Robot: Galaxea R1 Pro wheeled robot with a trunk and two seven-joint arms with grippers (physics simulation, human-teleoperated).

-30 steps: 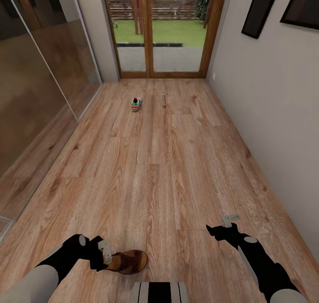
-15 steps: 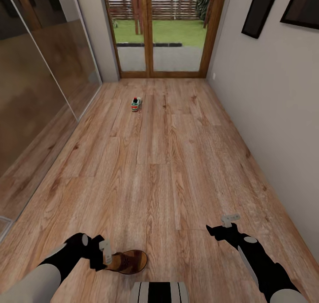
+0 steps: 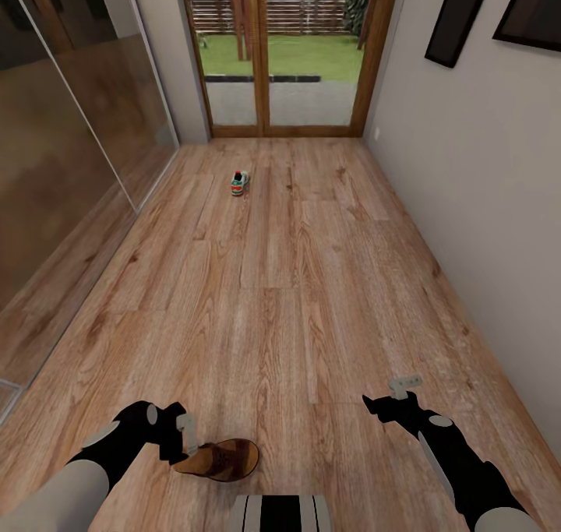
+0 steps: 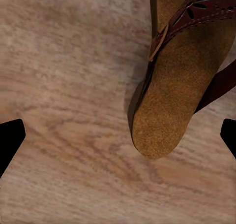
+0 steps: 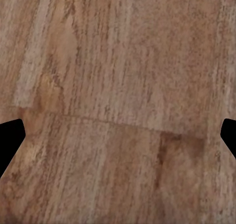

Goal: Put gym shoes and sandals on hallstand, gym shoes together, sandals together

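One brown sandal point(image 3: 222, 460) lies on the corridor floor point(image 3: 280, 298) just in front of my base, its tan heel point(image 4: 162, 111) toward my left gripper point(image 3: 185, 432). That gripper hovers open over the heel end, fingertips wide apart and not touching it. One gym shoe point(image 3: 239, 182), white with green and red-orange, stands far down the corridor near the glass doors. Over bare planks at the lower right, my right gripper point(image 3: 405, 382) is open with nothing in it. The hallstand is out of view.
Glass sliding panels point(image 3: 70, 150) line the left side of the corridor. A plain wall point(image 3: 483, 205) with dark picture frames point(image 3: 456, 22) runs along the right. Wood-framed glass doors point(image 3: 284, 49) close the far end.
My left gripper has drawn slightly up and away from the sandal's heel. The sandal, the gym shoe and the right arm have not moved.
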